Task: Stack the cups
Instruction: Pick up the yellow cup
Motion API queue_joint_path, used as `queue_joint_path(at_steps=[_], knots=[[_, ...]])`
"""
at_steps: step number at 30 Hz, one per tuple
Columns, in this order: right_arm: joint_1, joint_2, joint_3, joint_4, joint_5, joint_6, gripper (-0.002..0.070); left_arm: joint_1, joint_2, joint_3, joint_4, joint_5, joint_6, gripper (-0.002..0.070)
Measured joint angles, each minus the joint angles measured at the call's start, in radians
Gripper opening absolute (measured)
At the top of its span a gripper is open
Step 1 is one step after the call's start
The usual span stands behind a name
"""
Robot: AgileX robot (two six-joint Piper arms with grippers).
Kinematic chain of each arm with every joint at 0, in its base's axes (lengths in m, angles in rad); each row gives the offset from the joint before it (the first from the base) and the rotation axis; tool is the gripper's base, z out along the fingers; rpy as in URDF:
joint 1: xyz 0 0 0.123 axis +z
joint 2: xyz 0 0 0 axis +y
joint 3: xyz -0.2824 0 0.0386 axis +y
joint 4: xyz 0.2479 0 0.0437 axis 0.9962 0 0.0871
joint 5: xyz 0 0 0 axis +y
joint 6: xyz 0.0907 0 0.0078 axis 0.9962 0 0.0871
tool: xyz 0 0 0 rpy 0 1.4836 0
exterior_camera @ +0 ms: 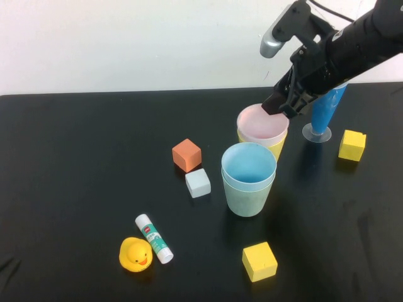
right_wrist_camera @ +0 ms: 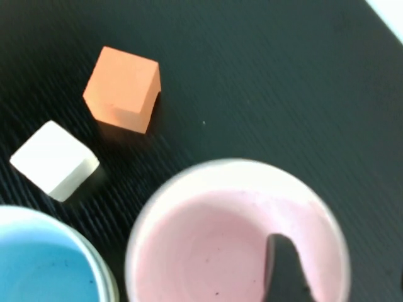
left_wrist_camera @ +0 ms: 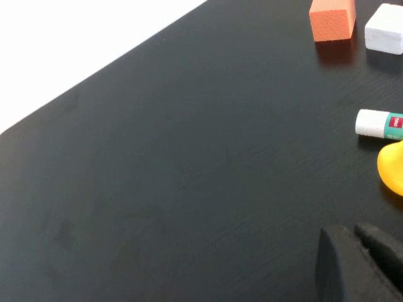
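The pale pink cup [exterior_camera: 258, 124] sits nested in the yellow cup [exterior_camera: 278, 148] at the back right of the middle. The light blue cup [exterior_camera: 249, 165] sits nested in the pale green cup [exterior_camera: 247, 201] just in front of them. My right gripper [exterior_camera: 281, 108] is at the pink cup's far right rim. In the right wrist view the gripper [right_wrist_camera: 343, 264] is open astride that rim, with one finger [right_wrist_camera: 286, 277] inside the pink cup [right_wrist_camera: 208, 251]. The blue cup [right_wrist_camera: 44, 264] shows beside it. My left gripper [left_wrist_camera: 356, 231] is shut and empty over bare table, out of the high view.
A tall blue cone [exterior_camera: 324, 113] on a clear foot stands right behind my right gripper. A yellow cube [exterior_camera: 352, 145] lies at the right and another [exterior_camera: 259, 261] in front. An orange cube [exterior_camera: 187, 155], a white cube [exterior_camera: 198, 182], a glue stick [exterior_camera: 153, 238] and a yellow duck [exterior_camera: 135, 254] lie to the left.
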Motion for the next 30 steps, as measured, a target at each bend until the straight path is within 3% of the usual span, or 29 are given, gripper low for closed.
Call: queue_joint_path(at_steps=[24,27,30], knots=[[0.0,0.108,-0.004,-0.006,-0.042,0.006,0.0387,0.0,0.0,0.0,0.0,0.0,0.0,0.0001],[0.0,0.119,-0.004,-0.006,-0.043,0.008,0.0349,0.0,0.0,0.0,0.0,0.0,0.0,0.0002],[0.0,0.124,-0.006,-0.006,-0.052,0.006,0.0212,0.0,0.0,0.0,0.0,0.0,0.002,0.0002]])
